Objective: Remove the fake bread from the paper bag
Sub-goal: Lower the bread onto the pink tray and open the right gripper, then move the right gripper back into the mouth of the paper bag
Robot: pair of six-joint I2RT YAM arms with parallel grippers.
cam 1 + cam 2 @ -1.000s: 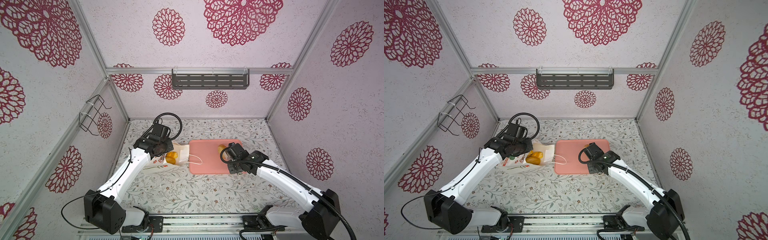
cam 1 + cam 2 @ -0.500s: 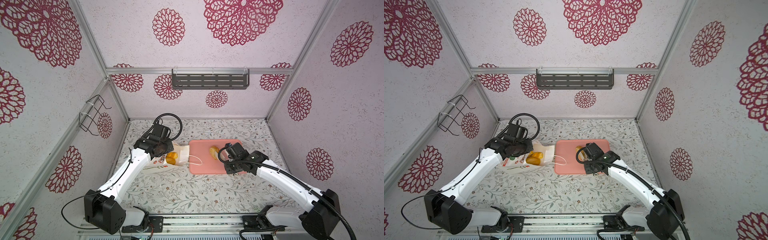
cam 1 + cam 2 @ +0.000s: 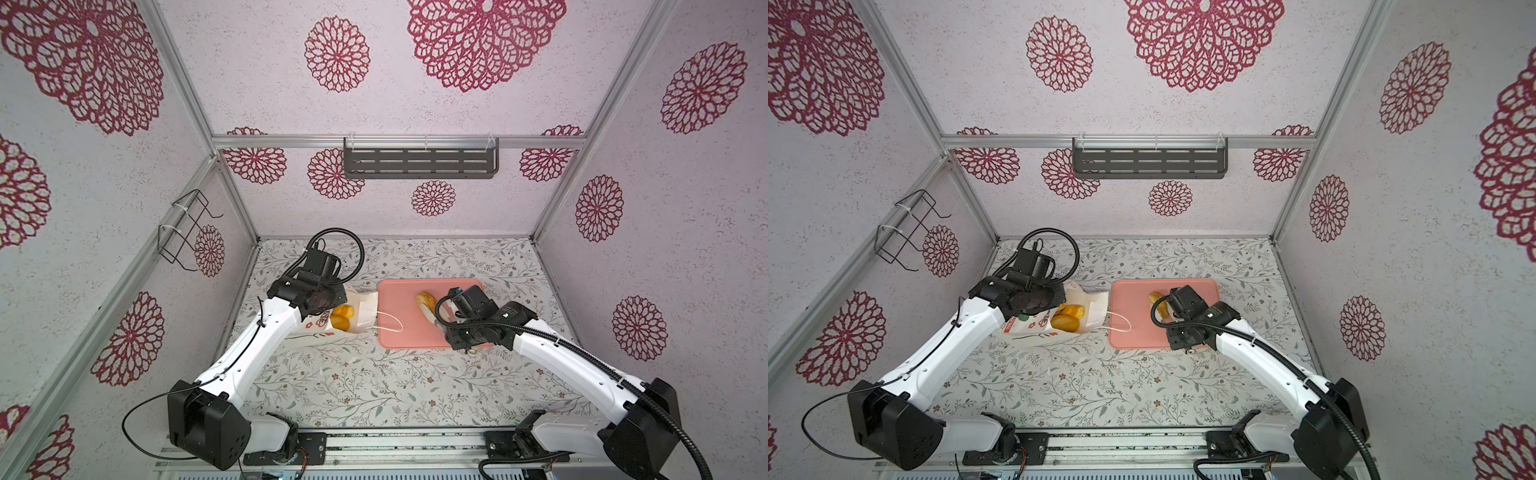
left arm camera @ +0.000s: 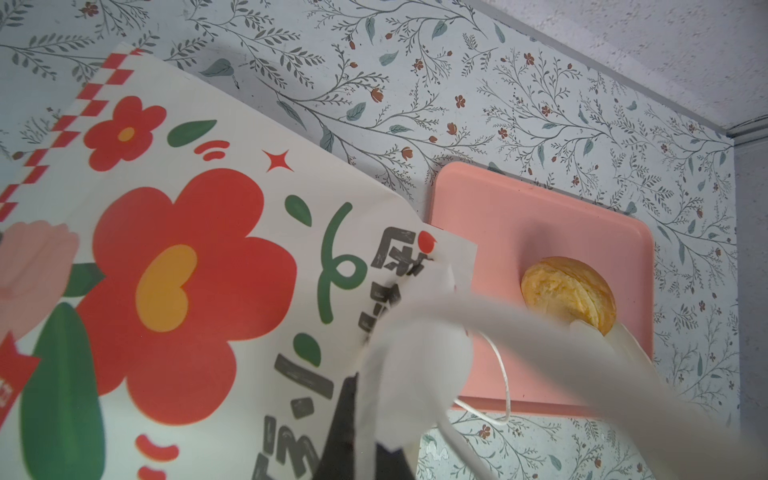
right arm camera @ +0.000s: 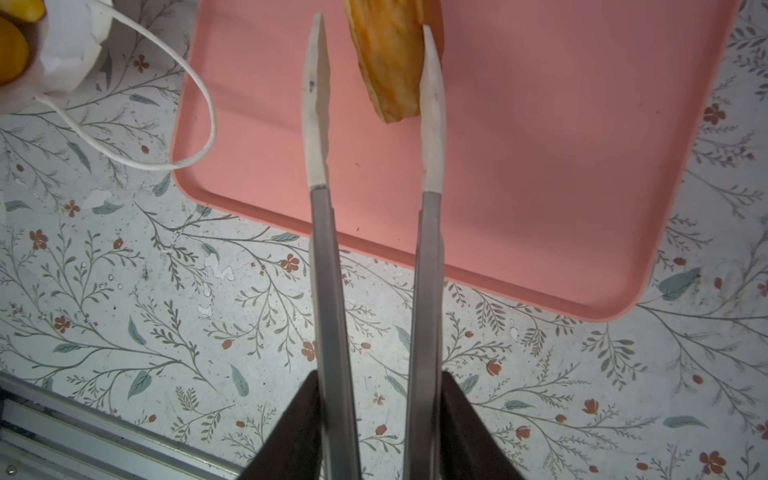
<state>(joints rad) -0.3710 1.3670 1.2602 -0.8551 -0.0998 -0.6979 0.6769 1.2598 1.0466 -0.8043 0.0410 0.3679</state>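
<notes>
The right tool (image 5: 372,25) stands partly open over the pink tray (image 5: 540,166). Its two pale fingers (image 5: 316,104) are apart, and a long golden loaf (image 5: 390,62) of the fake bread lies on the tray between them. The loaf rests against one finger and is clear of the other, so nothing is clamped. The left tool (image 4: 386,374) is closed, pinching the rim of the paper bag (image 4: 187,249). The bag lies on its side on the floral bench (image 3: 374,386), its mouth turned toward the right tool. More fake bread (image 3: 343,316), in yellow-orange pieces, sits just inside that mouth. A white cord handle (image 5: 199,104) loops from the bag onto the tray's edge.

Only the right wrist view shows the gap between finger and loaf; in both top views the wrist hides most of the fingers. Only the left wrist view shows the bag's red flower print up close, with the loaf end-on beyond the rim.

Compared with a second ago, the right tool's fingers have parted and more of the loaf shows beside it. The left tool and the bag have not moved.
</notes>
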